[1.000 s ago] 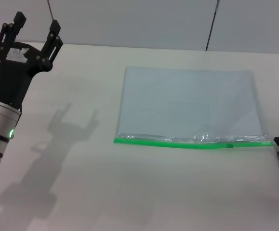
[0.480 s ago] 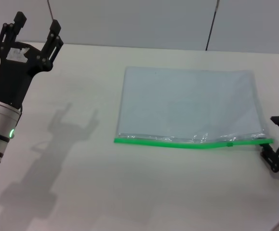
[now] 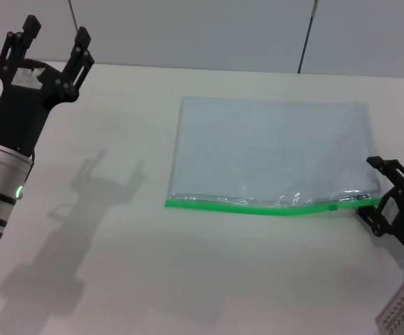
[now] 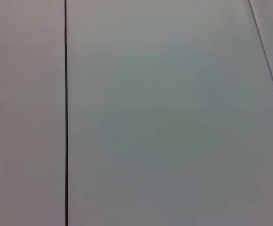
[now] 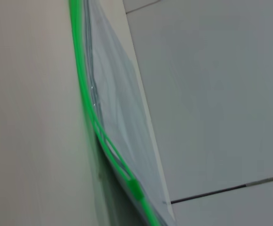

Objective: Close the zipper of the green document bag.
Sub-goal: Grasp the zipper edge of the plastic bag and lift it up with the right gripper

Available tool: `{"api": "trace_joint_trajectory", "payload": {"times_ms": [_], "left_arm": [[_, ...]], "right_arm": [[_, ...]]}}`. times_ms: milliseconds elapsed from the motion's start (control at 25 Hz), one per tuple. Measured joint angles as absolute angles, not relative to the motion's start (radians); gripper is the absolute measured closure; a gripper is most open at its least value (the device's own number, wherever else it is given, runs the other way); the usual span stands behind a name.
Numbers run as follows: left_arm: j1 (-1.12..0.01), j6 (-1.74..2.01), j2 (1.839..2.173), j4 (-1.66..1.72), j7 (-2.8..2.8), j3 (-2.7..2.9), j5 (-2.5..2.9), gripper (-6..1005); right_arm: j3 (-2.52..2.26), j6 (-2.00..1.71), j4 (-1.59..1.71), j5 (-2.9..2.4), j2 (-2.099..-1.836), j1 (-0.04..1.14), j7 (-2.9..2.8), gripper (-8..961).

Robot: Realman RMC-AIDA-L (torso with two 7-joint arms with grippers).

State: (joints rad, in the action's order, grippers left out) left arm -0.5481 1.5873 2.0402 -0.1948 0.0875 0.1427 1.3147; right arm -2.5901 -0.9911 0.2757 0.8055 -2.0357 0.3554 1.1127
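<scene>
Reaching in low from the right edge of the table [image 3: 118, 279], right gripper [image 3: 382, 192] at the bag's [image 3: 271, 146] near right corner, fingers spread open on either side of the green zipper's [image 3: 257, 207] end, gripping nothing visible. Raised at the far left, well apart from the bag, left gripper [image 3: 51, 38] upright with fingers wide open and empty. Flat on the table right of centre, the bag, zipper along its near edge, slider [image 3: 333, 206] near the right end.
</scene>
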Motion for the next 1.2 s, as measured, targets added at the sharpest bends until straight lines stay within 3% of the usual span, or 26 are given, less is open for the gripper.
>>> {"api": "trace_joint_trajectory", "payload": {"times_ms": [320,520,960,1040,1200], "left_arm": [[-0.549,1.591,2.04,-0.197,0.087,0.143,1.316,222],[-0.549,1.592,2.04,-0.197,0.087,0.143,1.316,223],[-0.549,1.592,2.04,-0.196,0.087,0.143,1.316,222],[-0.549,1.591,2.04,-0.195,0.086,0.143,1.317,222],[-0.552,1.586,2.04,-0.195,0.083,0.151,1.322,222]], "right_arm": [[-2.597,-0.929,0.308,0.808,-2.035,0.377,1.162,277],[-2.597,-0.896,0.324,0.807,-2.035,0.385,1.174,499],[-2.596,-0.89,0.36,0.812,-2.036,0.385,1.175,746],[-2.596,-0.891,0.372,0.813,-2.036,0.385,1.175,835],[-2.596,-0.891,0.4,0.81,-2.035,0.385,1.175,867]]}}
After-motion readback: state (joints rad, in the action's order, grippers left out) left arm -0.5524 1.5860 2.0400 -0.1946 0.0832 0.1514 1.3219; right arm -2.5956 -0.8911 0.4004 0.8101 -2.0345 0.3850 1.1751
